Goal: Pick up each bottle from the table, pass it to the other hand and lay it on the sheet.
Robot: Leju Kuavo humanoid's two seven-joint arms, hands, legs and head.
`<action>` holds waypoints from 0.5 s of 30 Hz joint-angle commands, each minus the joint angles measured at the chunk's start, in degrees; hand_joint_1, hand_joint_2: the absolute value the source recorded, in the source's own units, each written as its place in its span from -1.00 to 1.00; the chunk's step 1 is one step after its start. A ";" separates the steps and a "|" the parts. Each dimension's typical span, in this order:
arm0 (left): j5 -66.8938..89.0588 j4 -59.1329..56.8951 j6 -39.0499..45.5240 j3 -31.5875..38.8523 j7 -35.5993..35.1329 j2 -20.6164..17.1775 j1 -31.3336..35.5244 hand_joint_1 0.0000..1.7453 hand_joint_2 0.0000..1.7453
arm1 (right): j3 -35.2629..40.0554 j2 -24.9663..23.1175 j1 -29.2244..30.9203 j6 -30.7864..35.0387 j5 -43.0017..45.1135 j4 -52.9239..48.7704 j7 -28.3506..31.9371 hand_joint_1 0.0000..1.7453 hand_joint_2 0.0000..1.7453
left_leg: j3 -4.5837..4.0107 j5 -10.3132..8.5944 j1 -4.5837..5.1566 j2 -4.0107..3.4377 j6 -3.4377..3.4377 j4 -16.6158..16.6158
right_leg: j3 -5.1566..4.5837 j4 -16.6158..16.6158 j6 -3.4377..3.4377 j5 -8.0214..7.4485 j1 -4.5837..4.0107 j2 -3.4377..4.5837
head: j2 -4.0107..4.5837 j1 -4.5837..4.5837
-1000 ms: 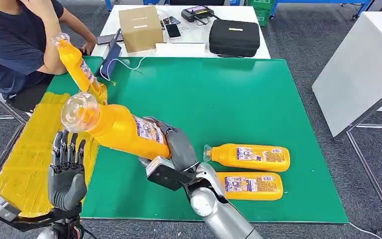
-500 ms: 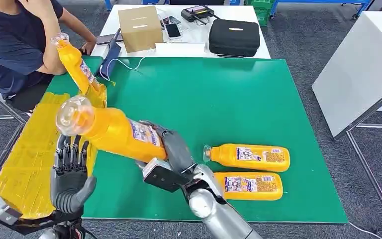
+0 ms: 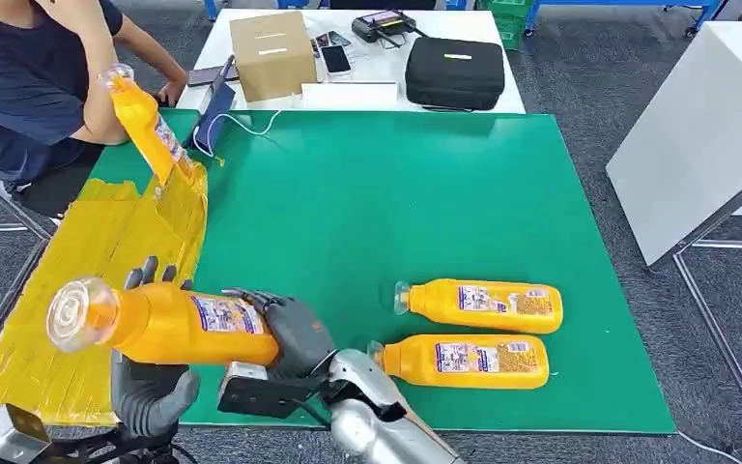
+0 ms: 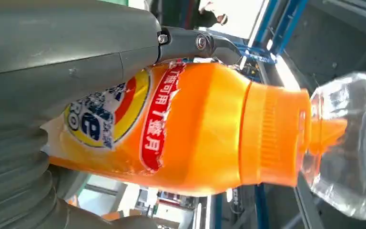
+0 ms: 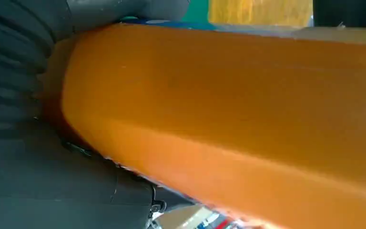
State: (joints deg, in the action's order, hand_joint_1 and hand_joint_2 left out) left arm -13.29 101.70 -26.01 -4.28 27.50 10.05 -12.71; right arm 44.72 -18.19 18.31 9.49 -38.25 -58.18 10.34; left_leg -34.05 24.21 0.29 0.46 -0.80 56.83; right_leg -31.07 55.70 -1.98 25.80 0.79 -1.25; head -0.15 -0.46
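Observation:
My right hand (image 3: pixel 295 333) grips an orange bottle (image 3: pixel 179 324) by its base and holds it level above the near edge of the yellow sheet (image 3: pixel 77 261), clear cap pointing left. My left hand (image 3: pixel 150 391) sits against the bottle's middle, with fingers upright behind it and the thumb below, not curled round it. In the left wrist view the thumb (image 4: pixel 62 57) lies below the bottle. The right wrist view shows the bottle's side (image 5: pixel 228 109) pressed into my right hand (image 5: pixel 24 143). Two more bottles (image 3: pixel 483 304) (image 3: pixel 469 360) lie on the green mat.
A fourth bottle (image 3: pixel 150 121) stands tilted at the sheet's far end, beside a seated person (image 3: pixel 29 77). Behind the green mat (image 3: pixel 396 184), a white table holds a cardboard box (image 3: pixel 272 53), phones and a black case (image 3: pixel 456 72). A white cabinet (image 3: pixel 705 126) stands to the right.
My right arm has swung the bottle left and down, from tilted up over the mat to level over the sheet's near edge. My left hand is now against the bottle.

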 commanded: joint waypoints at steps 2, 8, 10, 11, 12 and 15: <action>0.42 -2.11 -0.60 -3.52 -0.37 -1.73 1.52 -1.00 1.00 | 5.48 -0.66 2.63 -0.53 -0.78 9.63 -0.06 1.00 1.00 | 0.15 0.03 -0.05 -0.03 0.05 -0.03 | 0.21 -0.09 0.05 0.01 -0.05 0.07 | 0.00 -0.02; 0.86 -2.62 -0.54 -3.87 -0.70 -1.83 1.86 -1.00 1.00 | 6.97 -1.00 2.90 -1.52 -1.09 11.32 -0.49 1.00 1.00 | 0.17 0.03 -0.06 0.01 0.09 -0.02 | 0.26 -0.11 0.09 0.03 -0.06 0.04 | 0.00 -0.02; 2.48 -2.95 0.37 -4.25 -0.74 -2.30 1.95 -1.00 1.00 | 8.15 -1.15 3.21 -1.80 -1.58 11.73 -0.15 1.00 1.00 | 0.17 0.02 -0.07 0.06 0.10 -0.04 | 0.26 -0.12 0.09 0.03 -0.07 -0.01 | 0.00 -0.02; 4.84 -3.06 1.99 -4.37 -0.88 -2.67 1.94 -1.00 1.00 | 8.80 -1.10 3.18 -1.86 -1.88 11.40 -0.06 1.00 1.00 | 0.15 0.01 -0.04 0.04 0.08 -0.04 | 0.22 -0.10 0.08 0.03 -0.04 -0.01 | 0.00 0.00; 6.35 -3.38 2.91 -4.53 -1.05 -3.07 2.02 -1.00 1.00 | 9.58 -0.99 3.13 -1.71 -2.51 10.92 -0.05 1.00 1.00 | 0.18 0.03 -0.07 0.04 0.11 -0.04 | 0.26 -0.11 0.10 0.04 -0.08 0.00 | 0.00 -0.02; 13.33 -4.93 7.17 -4.63 -1.74 -4.66 2.23 -1.00 1.00 | 12.16 -0.22 2.47 -2.10 -3.96 7.73 0.03 1.00 1.00 | 0.18 0.03 -0.06 0.04 0.10 -0.05 | 0.25 -0.11 0.10 0.04 -0.07 0.00 | 0.00 -0.02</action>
State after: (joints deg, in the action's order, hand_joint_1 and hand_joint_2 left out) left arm -9.47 101.22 -23.28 -4.13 27.17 8.22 -13.68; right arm 47.34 -19.26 20.23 9.31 -39.36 -52.94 10.32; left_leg -34.05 24.21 0.31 0.43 -0.80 56.83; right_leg -31.07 55.69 -1.98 25.80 0.80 -1.23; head -0.15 -0.48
